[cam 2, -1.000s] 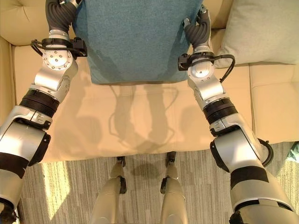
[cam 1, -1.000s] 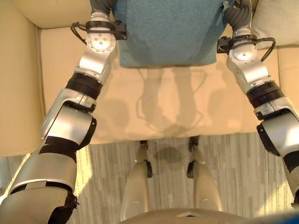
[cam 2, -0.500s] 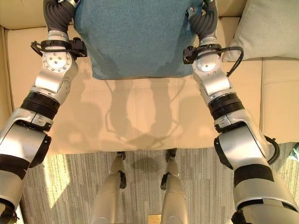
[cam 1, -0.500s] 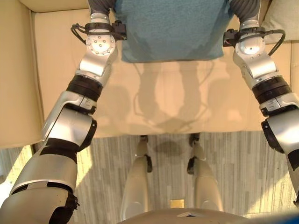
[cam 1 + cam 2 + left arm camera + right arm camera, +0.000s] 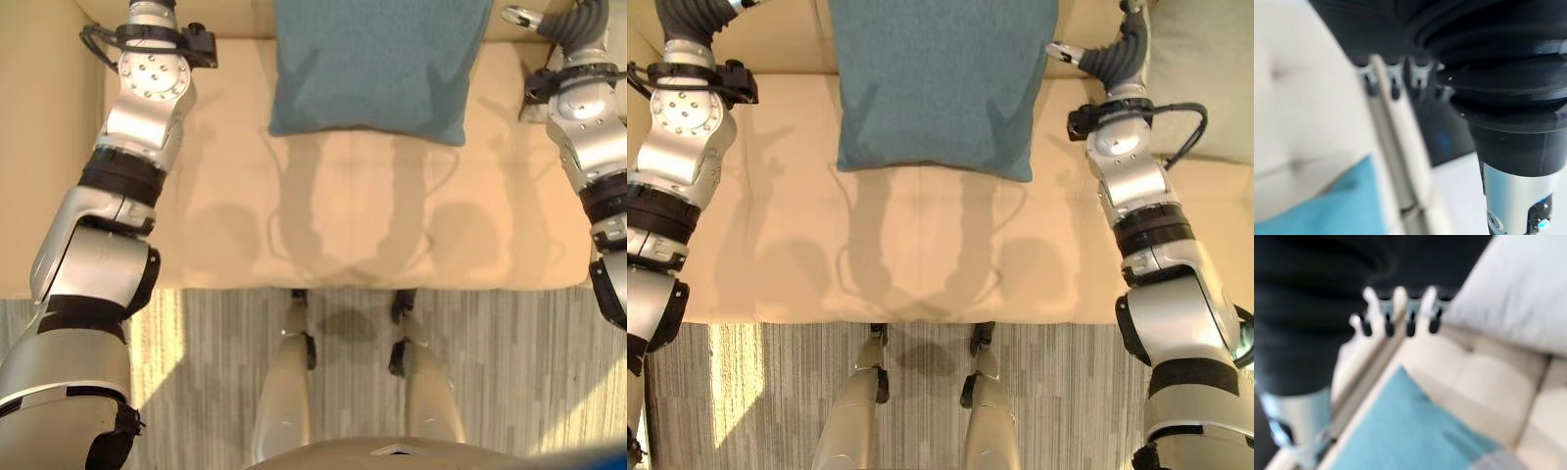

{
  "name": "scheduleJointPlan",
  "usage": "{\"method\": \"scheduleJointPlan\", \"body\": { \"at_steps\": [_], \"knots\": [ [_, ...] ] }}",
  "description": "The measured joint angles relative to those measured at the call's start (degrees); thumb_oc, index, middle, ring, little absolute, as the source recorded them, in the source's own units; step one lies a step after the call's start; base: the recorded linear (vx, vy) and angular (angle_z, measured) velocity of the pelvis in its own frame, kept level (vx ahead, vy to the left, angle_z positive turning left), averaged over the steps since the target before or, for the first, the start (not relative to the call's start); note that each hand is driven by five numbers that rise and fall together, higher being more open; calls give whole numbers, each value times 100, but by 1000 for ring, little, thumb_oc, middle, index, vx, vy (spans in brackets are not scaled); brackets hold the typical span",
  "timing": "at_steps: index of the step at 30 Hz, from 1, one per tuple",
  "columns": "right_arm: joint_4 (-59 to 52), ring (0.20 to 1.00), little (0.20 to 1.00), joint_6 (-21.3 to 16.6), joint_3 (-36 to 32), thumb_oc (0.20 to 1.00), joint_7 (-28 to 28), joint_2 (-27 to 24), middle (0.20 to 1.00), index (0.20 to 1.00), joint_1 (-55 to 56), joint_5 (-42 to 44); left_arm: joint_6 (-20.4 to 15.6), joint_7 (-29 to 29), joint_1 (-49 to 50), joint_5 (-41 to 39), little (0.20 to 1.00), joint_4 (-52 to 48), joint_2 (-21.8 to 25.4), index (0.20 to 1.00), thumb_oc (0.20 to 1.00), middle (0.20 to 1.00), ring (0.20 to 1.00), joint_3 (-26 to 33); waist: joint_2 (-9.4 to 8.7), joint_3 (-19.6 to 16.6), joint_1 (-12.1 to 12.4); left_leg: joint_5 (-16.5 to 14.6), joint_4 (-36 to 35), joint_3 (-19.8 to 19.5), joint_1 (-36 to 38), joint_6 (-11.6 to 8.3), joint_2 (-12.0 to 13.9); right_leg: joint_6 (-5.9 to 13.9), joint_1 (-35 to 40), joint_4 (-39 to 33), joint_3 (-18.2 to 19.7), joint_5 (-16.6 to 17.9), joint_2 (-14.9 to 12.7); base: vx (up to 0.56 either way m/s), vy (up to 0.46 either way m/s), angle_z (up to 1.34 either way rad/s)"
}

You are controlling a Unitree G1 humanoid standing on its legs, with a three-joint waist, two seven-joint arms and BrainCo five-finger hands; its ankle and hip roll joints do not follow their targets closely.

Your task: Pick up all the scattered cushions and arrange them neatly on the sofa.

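A teal cushion stands on the cream sofa seat, leaning against the backrest, and neither hand is touching it. My left hand hovers with straight fingers by the top of the backrest, off to the cushion's left. In the left wrist view the cushion shows as a corner below it. My right hand is open as well, to the right of the cushion, and its cover shows in the right eye view.
A pale grey cushion leans on the backrest at the far right, close to my right arm. The sofa's left armrest runs beside my left arm. Striped flooring lies in front of the seat.
Both hands have let go of the teal cushion and moved outward, left hand to the left and right hand to the right. The cushion now rests on its own against the backrest.
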Motion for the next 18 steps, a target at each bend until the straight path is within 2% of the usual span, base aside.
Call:
{"method": "scheduleJointPlan", "body": {
  "at_steps": [1, 3, 6, 8, 11, 13, 14, 15, 18],
  "knots": [
    [-592, 1000, 1000, -58, -662, 1000, 43, -109, 1000, 1000, 633, -108, -15, -120, 632, 22, 1000, -671, 110, 1000, 1000, 1000, 1000, 500, -5, -2, 15, -3, -37, 4, 131, -4, 4, 12, 112, -2, -1, -21, 4, 39, -11, -2],
    [-1196, 1000, 1000, -79, -1334, 1000, 95, -412, 1000, 1000, 1790, -241, -96, -313, 2053, 21, 1000, -1396, 289, 1000, 1000, 1000, 1000, 1287, -19, -16, 12, -6, -136, 34, 446, -7, 0, 43, 369, -5, 14, -57, -2, 50, -18, -6],
    [-1591, 1000, 1000, -106, -1947, 1000, 213, -362, 1000, 1000, 3047, -395, -91, -489, 3466, 22, 1000, -1808, 184, 1000, 1000, 1000, 1000, 1858, -81, -128, -16, -49, -270, 43, 771, -58, 33, 48, 598, 3, 38, -174, 24, 65, -12, -5],
    [-2011, 1000, 1000, -153, -2421, 1000, 432, -42, 1000, 1000, 3766, -548, -99, -759, 4290, 23, 1000, -2210, 25, 1000, 1000, 1000, 1000, 2315, -136, -188, -22, -122, -302, 54, 924, -111, 58, 51, 719, 2, 67, -185, 48, 52, -12, -7],
    [-2379, 1000, 1000, -195, -2831, 1000, 829, 457, 1000, 1000, 5004, -766, -85, -1189, 5549, 24, 1000, -2510, -414, 1000, 1000, 1000, 1000, 2670, -193, -363, -32, -222, -307, 68, 1234, -136, 51, 58, 1020, -14, 91, -250, 35, 15, -4, -1],
    [-2343, 1000, 1000, -243, -3015, 1000, 1122, 899, 1000, 1000, 5730, -899, -2, -1490, 6363, 27, 1000, -2463, -968, 1000, 1000, 1000, 1000, 2808, -181, -393, -25, -302, -310, 126, 1644, -99, 37, 71, 1477, -115, 91, -274, 15, 15, -6, 1],
    [-2293, 1000, 1000, -259, -3097, 1000, 1186, 1165, 1000, 1000, 5972, -955, 45, -1602, 6682, 27, 1000, -2370, -1154, 1000, 1000, 1000, 1000, 2819, -178, -431, -33, -336, -311, 148, 1826, -98, 35, 78, 1675, -160, 92, -291, 12, -13, 6, -5],
    [-2188, 1000, 1000, -237, -3011, 1000, 1297, 1262, 1000, 1000, 6402, -970, 224, -1731, 7148, 58, 1000, -2162, -1331, 1000, 1000, 1000, 1000, 2696, -133, -641, -47, -432, -316, 180, 1939, -116, 41, 47, 1777, -178, 99, -330, 4, 1, 4, -7],
    [-1745, 1000, 1000, -221, -3067, 1000, 1492, 1519, 1000, 1000, 6725, -1223, 334, -1974, 7561, 559, 1000, -1421, -1661, 1000, 1000, 1000, 1000, 2581, -25, -811, -155, -421, -314, 209, 2226, -67, 14, 36, 2064, -219, 116, -320, 4, 10, 1, -4]
  ]
}}
